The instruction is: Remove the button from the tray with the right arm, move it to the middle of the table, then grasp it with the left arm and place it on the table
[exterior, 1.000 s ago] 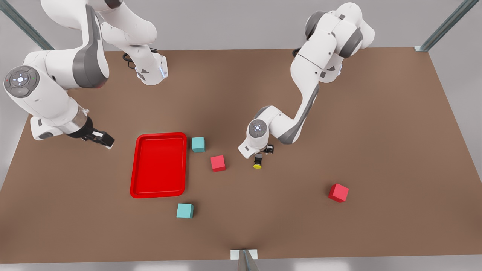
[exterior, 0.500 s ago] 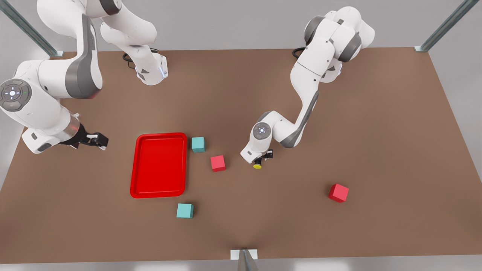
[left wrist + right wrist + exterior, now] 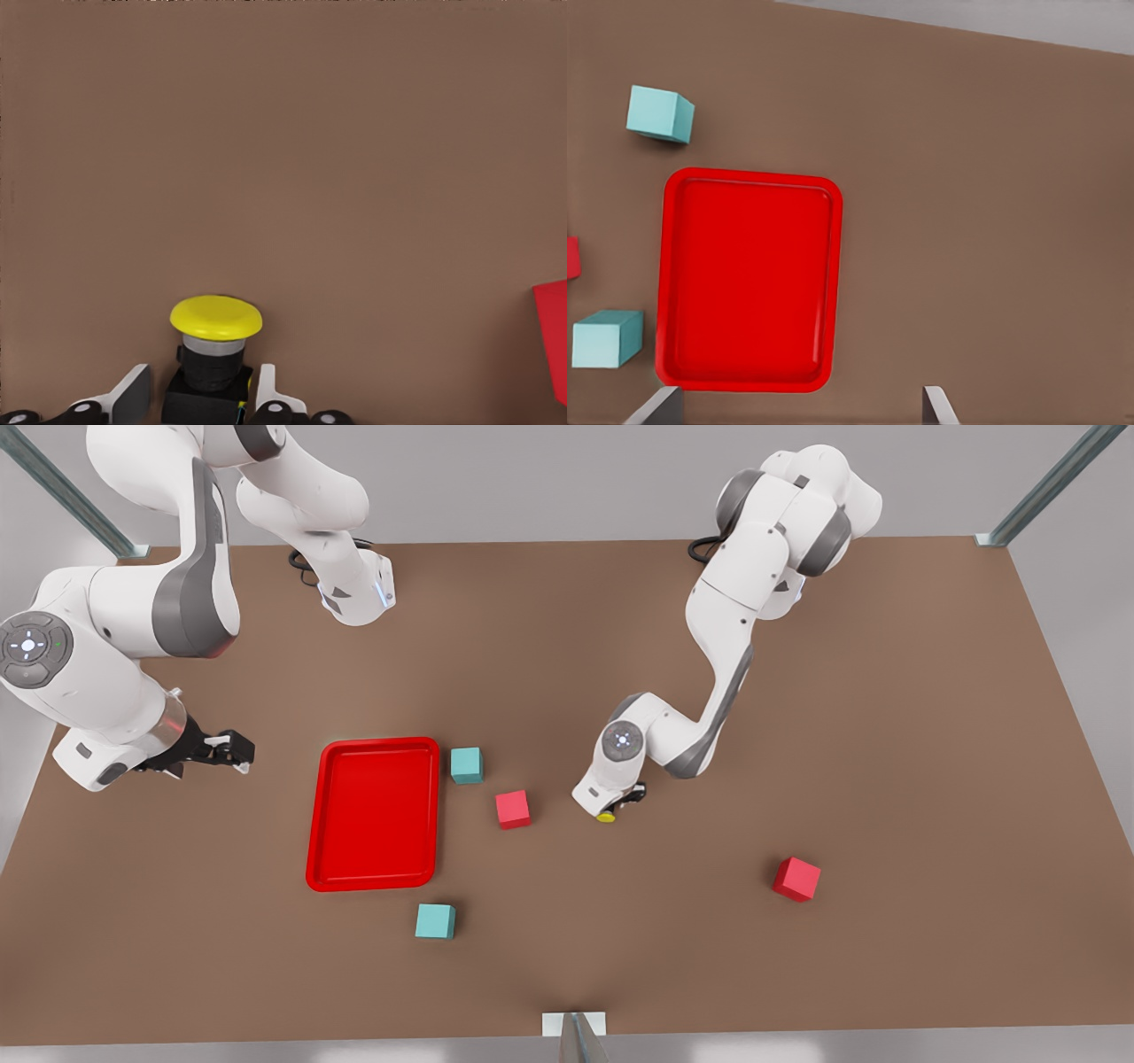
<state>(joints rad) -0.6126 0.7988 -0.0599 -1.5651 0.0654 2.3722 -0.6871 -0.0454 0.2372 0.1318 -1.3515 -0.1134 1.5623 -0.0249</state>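
Note:
The button (image 3: 606,816), with its yellow cap and grey-and-black body, sits on the brown table (image 3: 886,735) near the middle. My left gripper (image 3: 622,799) is shut on the button's body. In the left wrist view the button (image 3: 215,317) stands between the left gripper's (image 3: 202,397) two fingers, cap pointing away from the wrist. The red tray (image 3: 372,815) lies empty toward the front view's left. My right gripper (image 3: 232,749) hangs open beyond the tray's left side, away from it. The right wrist view looks down on the tray (image 3: 749,279), with the fingertips (image 3: 937,405) spread wide.
A teal cube (image 3: 466,765) sits at the tray's far right corner and a red cube (image 3: 513,809) lies between the tray and the button. Another teal cube (image 3: 435,921) is in front of the tray. A second red cube (image 3: 796,879) lies toward the front view's right.
The left arm has lowered its hand onto the button, and the hand now covers most of it. The right arm has drawn back a little toward the front view's left.

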